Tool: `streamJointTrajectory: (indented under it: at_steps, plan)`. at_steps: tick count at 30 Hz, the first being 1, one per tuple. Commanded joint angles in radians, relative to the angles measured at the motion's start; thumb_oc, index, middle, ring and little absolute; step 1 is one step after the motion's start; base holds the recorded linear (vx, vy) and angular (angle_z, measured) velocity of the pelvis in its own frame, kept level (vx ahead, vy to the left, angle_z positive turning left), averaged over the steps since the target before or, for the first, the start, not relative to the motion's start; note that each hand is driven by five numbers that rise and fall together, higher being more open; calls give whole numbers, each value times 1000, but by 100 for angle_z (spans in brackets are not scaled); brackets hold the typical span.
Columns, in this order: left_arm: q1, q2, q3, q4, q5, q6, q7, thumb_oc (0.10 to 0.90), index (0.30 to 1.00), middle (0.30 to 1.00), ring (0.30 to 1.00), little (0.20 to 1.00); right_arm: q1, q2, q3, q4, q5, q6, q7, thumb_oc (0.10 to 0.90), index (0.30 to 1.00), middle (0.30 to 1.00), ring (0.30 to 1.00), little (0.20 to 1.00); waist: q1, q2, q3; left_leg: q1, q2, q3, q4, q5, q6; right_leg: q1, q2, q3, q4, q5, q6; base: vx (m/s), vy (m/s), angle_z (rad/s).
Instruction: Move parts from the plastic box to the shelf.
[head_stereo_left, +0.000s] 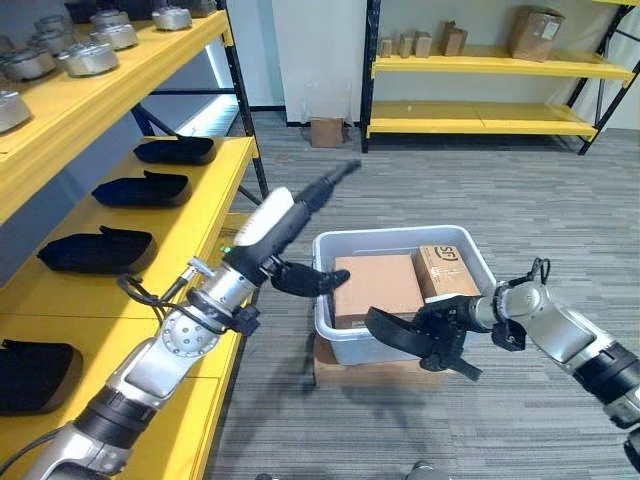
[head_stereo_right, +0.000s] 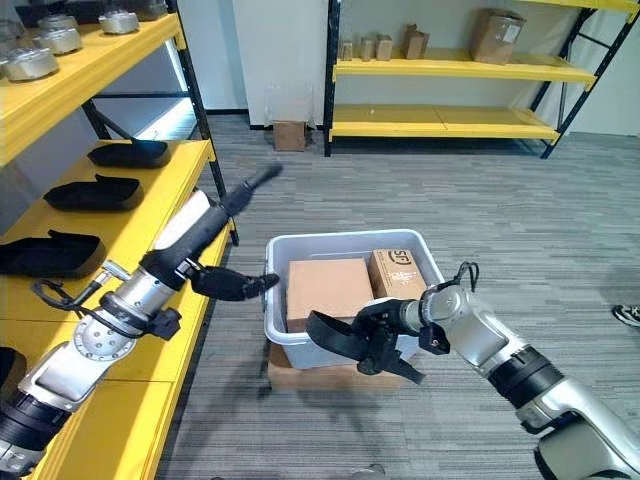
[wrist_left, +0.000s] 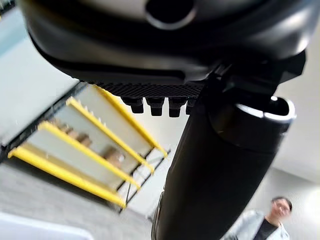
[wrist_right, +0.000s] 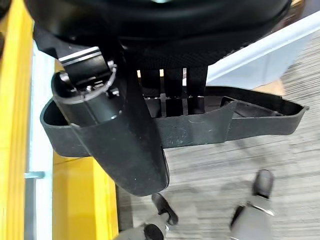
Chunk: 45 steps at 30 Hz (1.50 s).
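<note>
The right hand (head_stereo_left: 445, 335) is hanging just in front of the near wall of the grey plastic box (head_stereo_left: 330, 320), and its fingers and thumb are curling round a black moulded part (head_stereo_left: 395, 335); the right wrist view shows that part (wrist_right: 200, 125) as a shallow black tray pinched between the thumb on its outer wall and the fingers inside it. The part is sitting outside the box, against the front of its near rim, clear of the floor. The box is standing on a flat cardboard carton (head_stereo_left: 370, 372) on the grey floor, beside the yellow shelf (head_stereo_left: 190, 230), and is holding a large brown carton (head_stereo_left: 378, 285) and a smaller printed carton (head_stereo_left: 445, 268) side by side. The left hand (head_stereo_left: 300, 278) is reaching out from the shelf's front edge toward the box's left rim, its dark fingers stretching roughly straight and holding nothing. Three more black parts (head_stereo_left: 97, 250) are lying in a row along the middle shelf board, with another at the near left edge. Round metal pieces (head_stereo_left: 88, 58) are sitting on the top board. A second yellow rack (head_stereo_left: 480, 65) with cartons is standing at the far wall.
</note>
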Motion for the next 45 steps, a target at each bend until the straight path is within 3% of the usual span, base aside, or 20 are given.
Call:
streamJointTrajectory:
  at_steps: [1, 10, 14, 15, 21, 29, 33, 35, 40, 45]
  plan:
    - [-134, 28, 12, -74, -5, -63, -11, 900, 1000, 1000, 1000, 1000, -241, 56, 4, 2, -38, -85, -63, 400, 300, 300, 300, 300, 4, -45, -37, 78, 6, -5, 74, -151, -11, 129, 23, 21, -152, -24, 31, 0, 0, 0]
    - [-128, 40, -44, -77, 10, -30, -141, 900, 1000, 1000, 1000, 1000, -293, 141, 34, 4, -114, -64, -76, 400, 300, 300, 300, 300, 12, -19, -36, 79, 6, 10, 71, -155, -9, 133, 17, 10, -164, -19, 36, -3, 11, -4]
    - [-110, 95, -26, -78, 157, -109, -110, 900, 1000, 1000, 1000, 1000, -295, 137, 32, 11, -128, -61, -54, 400, 300, 300, 300, 300, 14, -9, -35, 77, 6, 15, 72, -155, -8, 129, 12, 10, -166, -15, 39, -7, 16, -2]
    - [-109, 139, -24, -82, 204, -135, -81, 900, 1000, 1000, 1000, 1000, -297, 130, 36, 10, -124, -67, -52, 400, 300, 300, 300, 300, 14, -5, -36, 76, 7, 19, 73, -154, -10, 128, 10, 9, -165, -14, 41, 0, 0, 0]
    - [-144, 287, -46, -82, 218, -211, -85, 900, 1000, 1000, 1000, 1000, -312, 91, 54, -20, -71, -75, -46, 400, 300, 300, 300, 300, 6, 4, -42, 76, 7, 34, 76, -154, -6, 122, 5, 8, -163, -10, 45, 1, 6, -1]
    - [-166, 365, -91, -73, 261, -209, -68, 900, 1000, 1000, 1000, 1000, -340, 75, 58, -39, -71, -61, -30, 400, 300, 300, 300, 300, -1, 16, -43, 75, 11, 52, 85, -155, -6, 115, -5, 12, -157, -8, 47, -3, 7, -1]
    - [-162, 365, -94, -66, 251, -208, -73, 900, 1000, 1000, 1000, 1000, -350, 77, 68, -32, -64, -98, -12, 400, 300, 300, 300, 300, -2, 18, -46, 72, 12, 53, 87, -156, -4, 112, -6, 15, -156, -8, 48, -3, 4, -1]
    - [-174, 352, -134, -45, 311, -209, -36, 900, 1000, 1000, 1000, 1000, -360, 95, 80, -36, -41, -118, 2, 400, 300, 300, 300, 300, -8, 18, -47, 71, 10, 53, 87, -158, -3, 105, -7, 18, -152, -6, 49, 0, 0, 0]
    - [-209, 261, -220, 1, 396, -186, 34, 900, 1000, 1000, 1000, 1000, -355, 157, 106, -94, -34, -87, 11, 400, 300, 300, 300, 300, -19, 16, -51, 70, 17, 54, 86, -159, -5, 104, -7, 26, -159, -5, 49, 0, 0, 0]
    - [-237, 181, -288, 47, 452, -148, 36, 900, 1000, 1000, 1000, 1000, -351, 208, 116, -108, -36, -97, 3, 400, 300, 300, 300, 300, -25, 17, -53, 67, 23, 55, 87, -160, -8, 99, -7, 31, -162, -5, 50, 2, 3, -2]
